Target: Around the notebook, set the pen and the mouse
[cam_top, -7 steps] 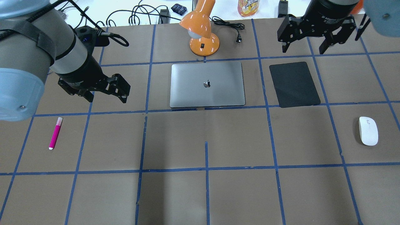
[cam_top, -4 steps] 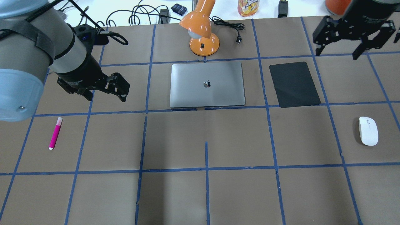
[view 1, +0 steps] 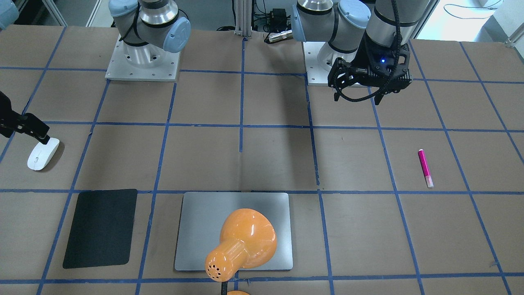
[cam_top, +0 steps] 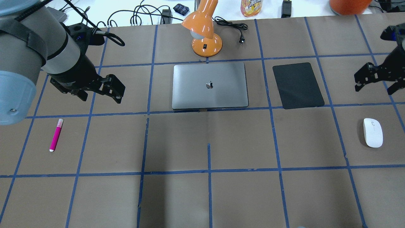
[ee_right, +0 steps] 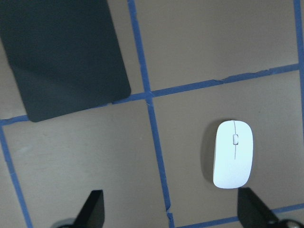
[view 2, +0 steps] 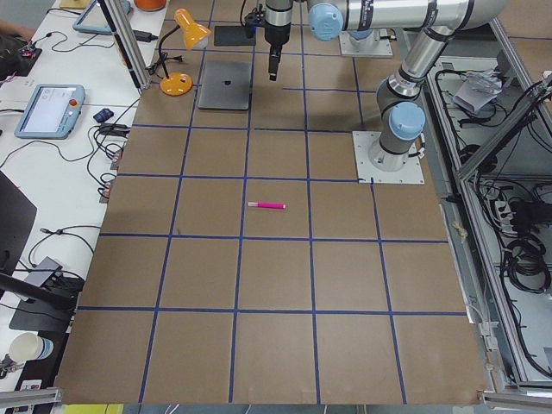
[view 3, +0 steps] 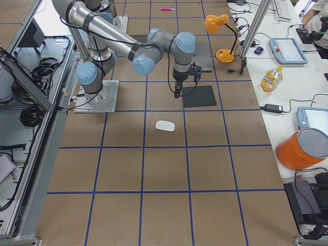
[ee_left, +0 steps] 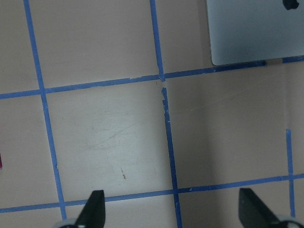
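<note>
The left hand (cam_top: 100, 96) hangs open and empty over the bench (cam_top: 240, 142), between the pen (cam_top: 56, 135) and the notebook (cam_top: 209, 85). The pen lies flat, well to the notebook's left. The right hand (cam_top: 374, 89), fingers spread and holding nothing, hovers near the mouse (cam_top: 372, 132), which rests well right of the black mat (cam_top: 298, 85).

A robotics lab: a blue-taped grid table (view 2: 276, 293), aluminium framing (view 2: 122, 41), teach pendants (view 2: 47, 110) and cables (view 2: 526, 250) along its edges.
</note>
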You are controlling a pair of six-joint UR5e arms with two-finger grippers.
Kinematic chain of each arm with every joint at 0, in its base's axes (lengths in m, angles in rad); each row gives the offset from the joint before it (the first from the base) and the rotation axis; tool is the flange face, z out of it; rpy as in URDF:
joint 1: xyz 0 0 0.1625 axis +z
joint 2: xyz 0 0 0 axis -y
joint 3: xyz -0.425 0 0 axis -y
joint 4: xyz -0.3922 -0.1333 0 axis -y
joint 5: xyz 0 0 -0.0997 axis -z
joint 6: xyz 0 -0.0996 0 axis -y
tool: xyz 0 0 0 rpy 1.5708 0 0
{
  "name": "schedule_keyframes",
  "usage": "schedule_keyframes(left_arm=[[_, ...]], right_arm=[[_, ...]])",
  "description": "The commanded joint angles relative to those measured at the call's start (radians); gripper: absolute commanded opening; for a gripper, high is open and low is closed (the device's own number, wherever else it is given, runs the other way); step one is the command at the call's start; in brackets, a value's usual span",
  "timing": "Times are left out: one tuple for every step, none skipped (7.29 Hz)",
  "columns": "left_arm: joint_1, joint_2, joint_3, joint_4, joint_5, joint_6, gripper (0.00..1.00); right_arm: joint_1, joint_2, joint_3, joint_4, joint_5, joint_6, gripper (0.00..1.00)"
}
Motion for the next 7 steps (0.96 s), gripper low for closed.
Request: schedule_keyframes(left_arm=[[0.175,0.000,-0.033,0.010,0.025,0.136,1.00],[0.301,-0.020,-0.046,0.040,0.022,0.167,1.00],[0.407,-0.041,-0.060,0.098,0.013,0.254,1.00],[0.478,-0.058,-0.086,0.156,0.011,0.451,1.00],[0.536,-0.092,-0.112,0.212,0.008,0.486,1.00],[0.582,-0.130,-0.132,0.288,0.008,0.490,1.00],[0.602,-0.193,-0.152,0.371,0.008,0.488,1.00]], right_arm=[[-0.121,0.056,0.175,-0.282,0.000,-0.114,1.00],[-0.132,0.091,0.196,-0.326,0.000,-0.127,1.00],[-0.141,0.128,0.194,-0.328,-0.015,-0.153,1.00],[-0.152,0.157,0.194,-0.336,-0.041,-0.176,1.00],[-0.173,0.177,0.196,-0.361,-0.043,-0.176,1.00],[-0.190,0.194,0.197,-0.360,-0.043,-0.178,1.00],[-0.192,0.205,0.200,-0.359,-0.041,-0.178,1.00]])
